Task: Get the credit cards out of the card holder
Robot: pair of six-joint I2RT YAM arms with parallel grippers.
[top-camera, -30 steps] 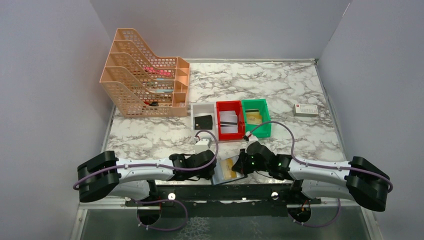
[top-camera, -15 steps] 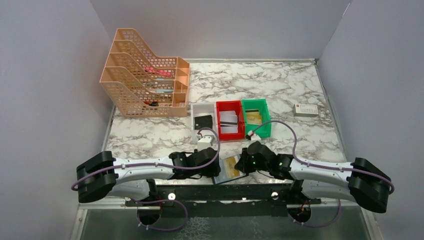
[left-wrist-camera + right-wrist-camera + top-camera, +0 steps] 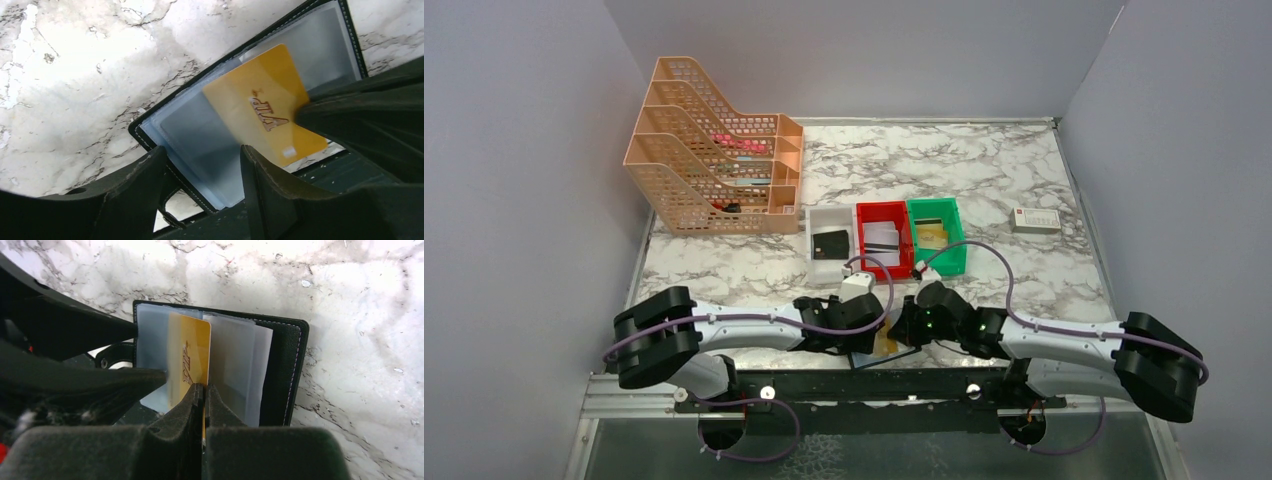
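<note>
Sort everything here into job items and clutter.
Job: gold card, pinched by the right tool; card holder.
Clutter: peach rack, white bin, red bin, green bin, white box.

black card holder of grained matt leather with pale stitching; its sleeves clear glossy plastic; gold card smooth, shiny; bench polished marble-look
</note>
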